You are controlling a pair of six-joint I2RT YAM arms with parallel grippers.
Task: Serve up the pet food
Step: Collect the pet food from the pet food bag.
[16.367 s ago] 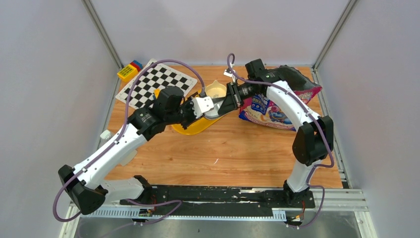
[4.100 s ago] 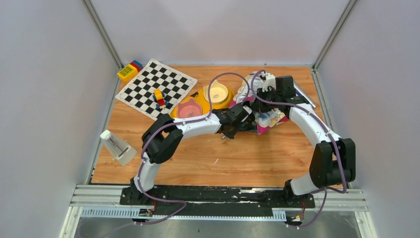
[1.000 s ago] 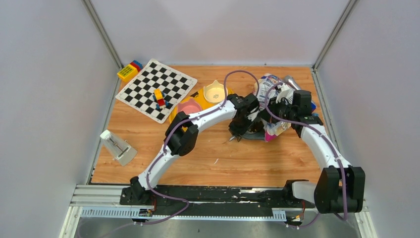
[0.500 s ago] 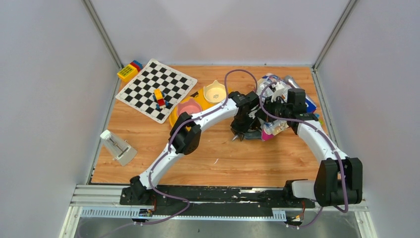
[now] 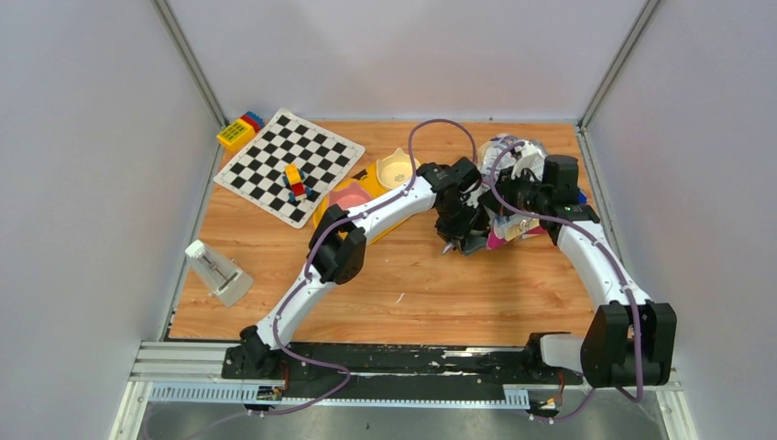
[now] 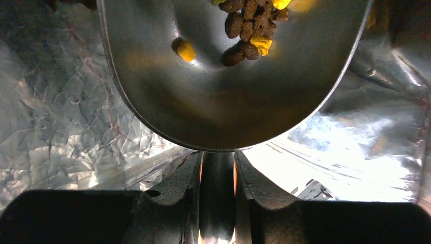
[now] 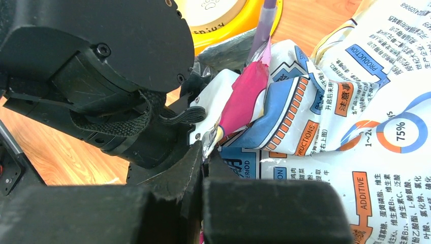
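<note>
My left gripper [image 6: 217, 173] is shut on the handle of a grey scoop [image 6: 228, 91]. The scoop's bowl lies inside the bag, with its silver foil lining [image 6: 61, 127] all around. A few brown and yellow pieces of pet food [image 6: 246, 30] rest at the far end of the bowl. My right gripper [image 7: 203, 152] is shut on the torn edge of the blue-and-pink bag [image 7: 356, 127], right beside the left wrist [image 7: 101, 66]. From above, the bag [image 5: 518, 156] lies at the back right, with the left gripper [image 5: 463, 234] at its mouth.
The yellow double-bowl feeder [image 5: 366, 188] stands just left of the bag. A checkerboard [image 5: 289, 165] with small toy blocks [image 5: 294, 181] on it lies at the back left. A yellow block [image 5: 239, 129] sits in the corner and a white object [image 5: 218, 272] by the left edge.
The left wrist with the scoop has shifted right and toward the front, down into the bag's mouth. The right gripper has moved right to the bag's edge. The left gripper's opening is unchanged; the right one has closed further.
</note>
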